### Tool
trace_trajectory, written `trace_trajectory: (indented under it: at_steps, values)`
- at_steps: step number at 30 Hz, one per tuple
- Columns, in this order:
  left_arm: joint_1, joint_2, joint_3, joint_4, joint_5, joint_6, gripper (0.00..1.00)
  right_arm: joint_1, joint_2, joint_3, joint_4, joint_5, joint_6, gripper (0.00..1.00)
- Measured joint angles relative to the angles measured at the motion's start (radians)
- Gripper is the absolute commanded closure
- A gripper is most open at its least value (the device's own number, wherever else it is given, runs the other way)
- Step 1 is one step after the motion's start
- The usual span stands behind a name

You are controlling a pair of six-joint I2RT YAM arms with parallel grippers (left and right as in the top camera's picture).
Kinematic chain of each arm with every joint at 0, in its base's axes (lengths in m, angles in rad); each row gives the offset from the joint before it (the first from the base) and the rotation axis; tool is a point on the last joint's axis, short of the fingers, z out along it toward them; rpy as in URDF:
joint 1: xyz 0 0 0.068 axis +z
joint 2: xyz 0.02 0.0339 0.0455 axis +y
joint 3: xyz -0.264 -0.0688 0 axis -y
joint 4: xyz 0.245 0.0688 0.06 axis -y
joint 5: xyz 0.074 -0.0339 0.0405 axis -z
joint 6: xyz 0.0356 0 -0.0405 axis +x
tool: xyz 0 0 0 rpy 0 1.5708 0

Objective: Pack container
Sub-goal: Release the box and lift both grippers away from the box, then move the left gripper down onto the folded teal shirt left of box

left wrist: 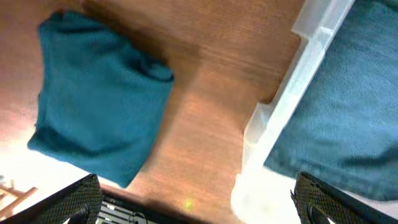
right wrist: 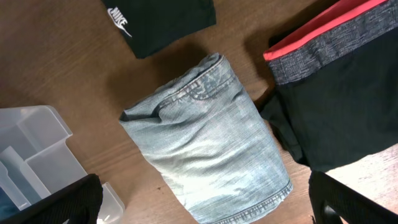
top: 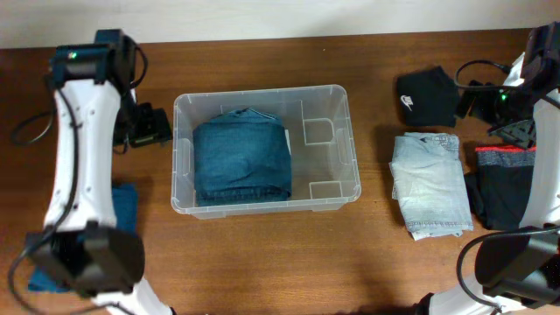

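The container (top: 341, 105) is a clear plastic bin at the table's middle, with a folded dark blue denim garment (top: 241, 162) in its left half. My left gripper (top: 150, 127) hangs open just left of the bin. In the left wrist view its fingers (left wrist: 74, 199) are wide apart above bare wood, between a teal folded garment (left wrist: 93, 106) and the bin's rim (left wrist: 292, 93). My right gripper (top: 516, 129) is open at the far right. In the right wrist view it (right wrist: 208, 211) hovers over a folded light denim garment (right wrist: 208, 137) and holds nothing.
A black garment with a white logo (top: 427, 94) lies at the back right. Black shorts with a red band (top: 507, 184) lie right of the light denim (top: 429, 184). The teal garment (top: 125, 206) lies partly under the left arm. A bin corner (right wrist: 31, 149) shows at the right wrist view's left edge.
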Motion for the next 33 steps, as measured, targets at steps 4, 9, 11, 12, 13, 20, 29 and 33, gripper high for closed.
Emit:
trace_trajectory:
  at_steps: [4, 9, 11, 12, 13, 20, 29, 33]
  values:
    - [0.035, -0.225, -0.124, 0.0, 0.002, 0.003, 0.01, 0.0, 0.0, 0.0, 0.0, 0.0, 0.0, 0.02]
    - [0.098, -0.518, -0.313, 0.004, -0.024, -0.01, 0.02, 0.0, 0.0, 0.0, 0.001, 0.0, 0.0, 0.02]
    - [0.123, -0.617, -0.403, 0.037, -0.035, -0.019, 0.05, 0.0, 0.0, 0.0, 0.001, 0.0, 0.0, 0.02]
    - [0.131, -0.655, -0.446, 0.054, -0.04, -0.023, 0.05, 0.0, 0.0, 0.0, 0.002, 0.0, 0.0, 0.01]
    - [0.137, -0.698, -0.509, 0.074, -0.043, -0.025, 0.05, 0.0, 0.0, 0.0, 0.002, 0.0, 0.0, 0.02]
    - [0.139, -0.78, -0.835, 0.252, -0.048, -0.027, 0.01, 0.0, 0.0, 0.0, 0.003, 0.0, 0.0, 0.02]
    - [0.139, -0.729, -1.021, 0.589, -0.051, -0.024, 0.01, 0.0, 0.0, 0.0, 0.003, 0.0, 0.0, 0.02]
    - [0.139, -0.673, -1.021, 0.631, -0.051, 0.016, 0.01, 0.0, 0.0, 0.0, 0.003, 0.0, 0.0, 0.02]
